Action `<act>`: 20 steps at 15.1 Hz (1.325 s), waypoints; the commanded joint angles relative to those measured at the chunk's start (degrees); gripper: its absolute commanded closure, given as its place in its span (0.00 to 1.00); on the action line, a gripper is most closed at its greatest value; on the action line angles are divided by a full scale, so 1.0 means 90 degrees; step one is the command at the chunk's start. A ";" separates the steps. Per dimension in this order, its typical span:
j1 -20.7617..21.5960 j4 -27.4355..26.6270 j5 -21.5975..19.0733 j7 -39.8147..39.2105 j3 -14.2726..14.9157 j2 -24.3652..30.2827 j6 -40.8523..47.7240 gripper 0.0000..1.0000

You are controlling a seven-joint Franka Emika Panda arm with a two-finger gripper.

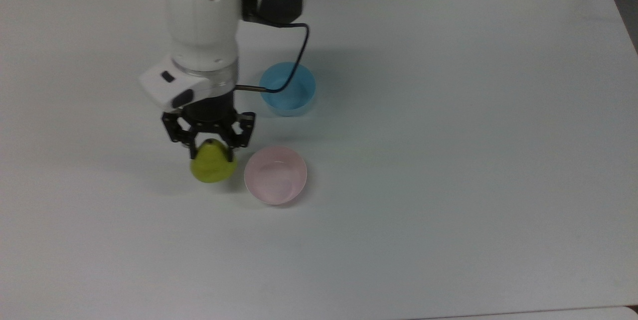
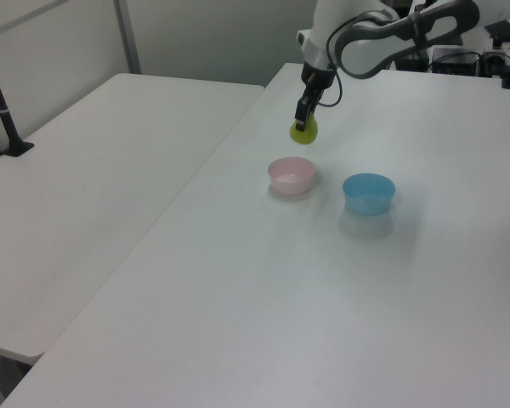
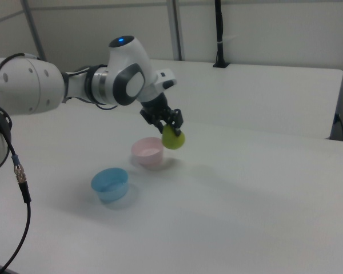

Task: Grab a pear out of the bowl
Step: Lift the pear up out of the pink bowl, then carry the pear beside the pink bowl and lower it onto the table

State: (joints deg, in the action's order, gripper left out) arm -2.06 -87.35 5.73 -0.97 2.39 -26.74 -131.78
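The yellow-green pear (image 1: pixel 213 164) (image 2: pixel 303 133) (image 3: pixel 173 138) hangs in the air, held at its narrow top by my gripper (image 1: pixel 210 151) (image 2: pixel 303 121) (image 3: pixel 170 128), which is shut on it. The pale pink bowl (image 1: pixel 275 174) (image 2: pixel 291 174) (image 3: pixel 147 152) stands on the table with nothing inside. In the top view the pear is just left of the bowl's rim. In the left view it hangs above and behind the bowl; in the right view it is up and to the bowl's right.
A light blue bowl (image 1: pixel 288 87) (image 2: pixel 368 192) (image 3: pixel 110 184) stands close to the pink one. A black cable (image 1: pixel 293 56) from my wrist crosses over it in the top view. The white table (image 1: pixel 448 160) spreads wide around both bowls; a second table (image 2: pixel 85 170) adjoins it.
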 commanded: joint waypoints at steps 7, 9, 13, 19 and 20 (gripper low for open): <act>-0.0757 0.0165 0.0085 -0.0606 -0.0002 -0.0651 -0.0962 0.73; -0.0757 0.0155 0.0095 -0.0606 -0.0002 -0.0759 -0.1041 0.71; -0.0757 0.0116 0.0115 -0.0606 -0.0002 -0.0760 -0.1080 0.52; -0.0631 0.0097 0.0095 -0.0440 -0.0021 -0.0448 -0.0963 0.00; -0.0562 0.0048 0.0095 -0.0362 -0.0012 -0.0331 -0.0953 0.00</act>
State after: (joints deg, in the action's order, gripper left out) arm -8.56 -85.45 5.90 -5.53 2.19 -33.44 -140.81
